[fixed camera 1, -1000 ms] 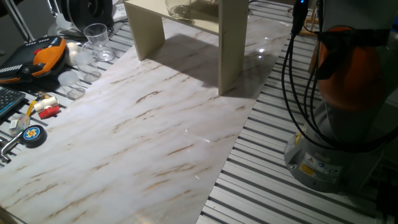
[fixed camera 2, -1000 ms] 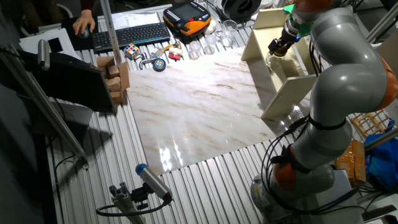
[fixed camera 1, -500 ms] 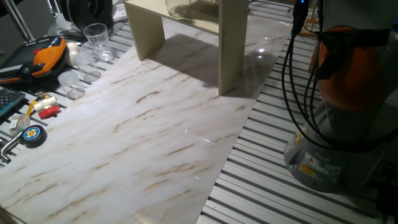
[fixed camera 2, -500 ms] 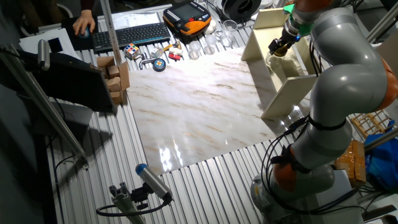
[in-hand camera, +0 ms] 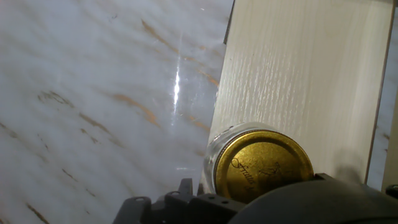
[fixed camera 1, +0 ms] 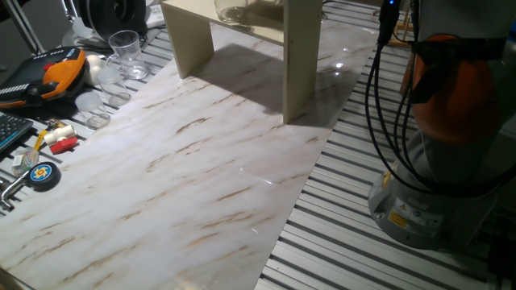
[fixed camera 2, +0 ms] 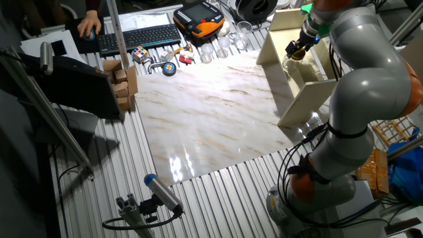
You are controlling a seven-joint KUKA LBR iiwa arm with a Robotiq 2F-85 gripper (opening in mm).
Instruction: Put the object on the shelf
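The object is a clear glass jar with a gold lid [in-hand camera: 264, 167]. It stands on the shelf top [in-hand camera: 305, 68], close to that board's left edge. In one fixed view only its glass base [fixed camera 1: 234, 10] shows at the frame's top, above the shelf's cream legs [fixed camera 1: 300, 64]. In the other fixed view my gripper [fixed camera 2: 295, 52] hangs directly over the jar [fixed camera 2: 289, 65] on the shelf [fixed camera 2: 285, 20]. The hand's dark body covers the lower rim of the lid in the hand view. The fingertips are hidden, so I cannot tell whether they hold the jar.
A lidless drinking glass [fixed camera 1: 126, 50], an orange-black device [fixed camera 1: 55, 71], small lids and a tape roll [fixed camera 1: 42, 175] lie left of the marble board [fixed camera 1: 201, 177]. A keyboard [fixed camera 2: 139, 36] and cardboard boxes [fixed camera 2: 123, 80] sit beyond. My arm's base [fixed camera 1: 439, 161] with cables stands right.
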